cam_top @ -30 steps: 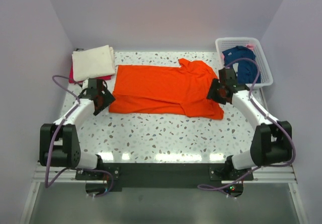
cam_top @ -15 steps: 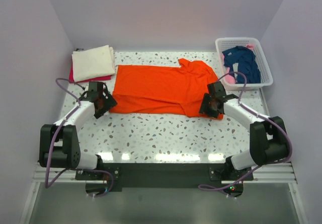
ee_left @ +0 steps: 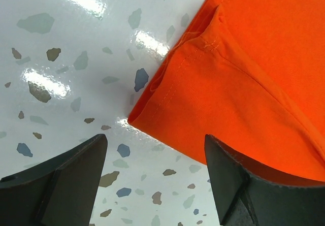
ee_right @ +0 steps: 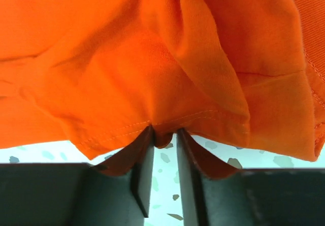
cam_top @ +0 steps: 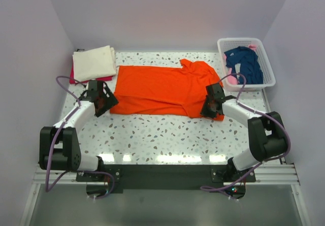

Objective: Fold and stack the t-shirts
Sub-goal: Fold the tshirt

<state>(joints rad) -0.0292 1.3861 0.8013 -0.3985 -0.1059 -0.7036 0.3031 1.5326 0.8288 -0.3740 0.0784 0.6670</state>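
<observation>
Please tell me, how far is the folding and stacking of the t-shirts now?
Done: a folded cream cloth t-shirt lies on a red t-shirt at the far left corner. In hand: the bright orange cloth t-shirt lies spread out; the right fingers pinch its near hem, the left fingers stand open at its near left corner. Left: the navy t-shirt in the white plastic basket.

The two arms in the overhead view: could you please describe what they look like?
Both the left arm and right arm have white tubular links between chunky black joint housings. A thin purple cable loops along each. The left gripper and right gripper have dark, flat, wedge-shaped fingers.
</observation>
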